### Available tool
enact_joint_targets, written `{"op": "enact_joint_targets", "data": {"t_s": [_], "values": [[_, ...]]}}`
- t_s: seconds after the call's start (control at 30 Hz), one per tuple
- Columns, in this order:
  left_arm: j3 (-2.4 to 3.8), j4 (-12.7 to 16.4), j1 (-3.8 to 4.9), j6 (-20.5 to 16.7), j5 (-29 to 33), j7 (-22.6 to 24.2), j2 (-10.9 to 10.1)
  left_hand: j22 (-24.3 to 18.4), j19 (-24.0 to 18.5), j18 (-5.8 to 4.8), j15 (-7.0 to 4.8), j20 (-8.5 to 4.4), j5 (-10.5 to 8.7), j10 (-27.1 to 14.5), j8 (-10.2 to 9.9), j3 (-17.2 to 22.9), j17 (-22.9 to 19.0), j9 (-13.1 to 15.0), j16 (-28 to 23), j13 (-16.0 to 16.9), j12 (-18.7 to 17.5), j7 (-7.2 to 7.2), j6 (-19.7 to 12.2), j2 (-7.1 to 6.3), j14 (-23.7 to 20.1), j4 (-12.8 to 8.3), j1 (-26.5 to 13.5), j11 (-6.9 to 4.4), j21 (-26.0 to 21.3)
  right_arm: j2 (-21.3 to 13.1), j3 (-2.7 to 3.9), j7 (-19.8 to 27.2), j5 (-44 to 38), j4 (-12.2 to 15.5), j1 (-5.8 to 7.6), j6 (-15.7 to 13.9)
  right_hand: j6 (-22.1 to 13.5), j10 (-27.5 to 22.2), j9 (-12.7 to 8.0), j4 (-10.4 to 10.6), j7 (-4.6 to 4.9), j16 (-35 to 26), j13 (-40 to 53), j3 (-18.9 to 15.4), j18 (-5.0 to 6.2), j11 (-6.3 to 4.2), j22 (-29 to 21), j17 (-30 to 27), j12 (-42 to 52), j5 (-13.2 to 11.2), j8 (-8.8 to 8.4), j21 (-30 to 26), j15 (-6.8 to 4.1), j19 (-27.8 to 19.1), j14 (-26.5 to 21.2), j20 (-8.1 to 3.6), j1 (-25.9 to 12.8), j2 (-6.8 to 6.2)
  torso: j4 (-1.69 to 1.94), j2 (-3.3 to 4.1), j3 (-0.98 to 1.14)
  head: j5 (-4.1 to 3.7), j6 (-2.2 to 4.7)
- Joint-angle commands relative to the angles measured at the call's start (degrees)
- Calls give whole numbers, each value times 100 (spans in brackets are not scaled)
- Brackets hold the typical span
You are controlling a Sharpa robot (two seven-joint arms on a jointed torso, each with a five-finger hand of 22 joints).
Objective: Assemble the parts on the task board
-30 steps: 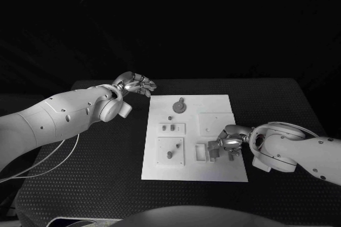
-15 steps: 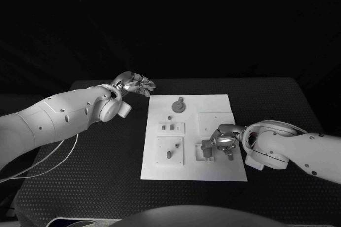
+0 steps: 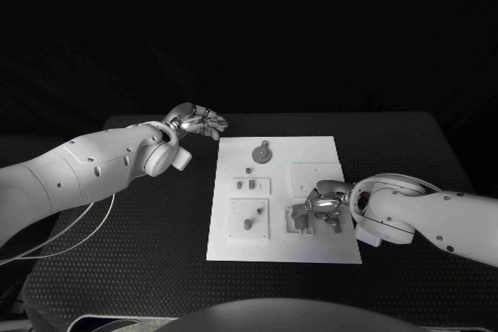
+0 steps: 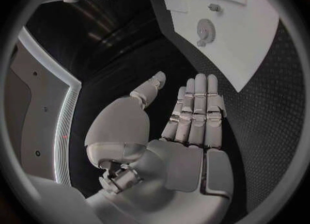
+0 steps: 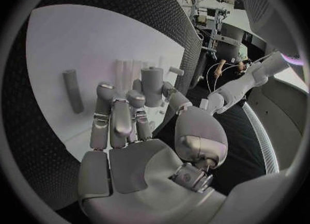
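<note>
The left arm (image 3: 83, 170) enters from the left edge of the head view and reaches toward the upper middle of the frame. Its left hand (image 3: 195, 121) hangs there with palm showing; in the left wrist view its fingers (image 4: 197, 108) lie straight and side by side, the thumb apart, nothing in them. The right arm (image 3: 425, 217) enters from the right edge, bent back toward the centre. The right hand (image 3: 324, 202) sits at centre right, fingers (image 5: 116, 115) curled inward; they hold a grey cylindrical part.

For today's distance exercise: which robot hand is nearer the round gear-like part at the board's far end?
Left. The left robot hand hovers just off the board beside the gear-like part; the right robot hand is at the near end.
</note>
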Motion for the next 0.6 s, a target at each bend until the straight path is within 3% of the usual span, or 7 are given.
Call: {"op": "enact_joint_targets", "data": {"t_s": [0.03, 0.6], "values": [[5, 19, 5, 57, 34, 50, 9, -8, -3, 34, 3, 7, 2, -3, 15, -41, 5, 3, -27, 6, 16, 36, 6, -9, 24, 3, -42, -10, 16, 37, -2, -115, -103, -22, -5, 4, 37, 5, 21, -9, 18, -27, -6, 27, 71, -5, 108, 5, -13, 25, 36, -19, -4, 7, -23, 33, -8, 49, 0, -2, 3, 17, -14], [5, 36, 6, 55, 34, 45, -24, -9, -4, 34, 3, 8, 2, -4, 15, -40, 13, 3, -34, 6, 15, 36, 6, -8, 25, 5, -44, -10, 17, 108, -7, -177, -75, -30, -10, 217, 48, 7, 19, 90, 16, -30, -15, 39, 71, -7, 107, 9, -14, 28, 19, -28, -6, 12, -23, 35, -119, -36, -2, -2, 3, 44, -54]]}}
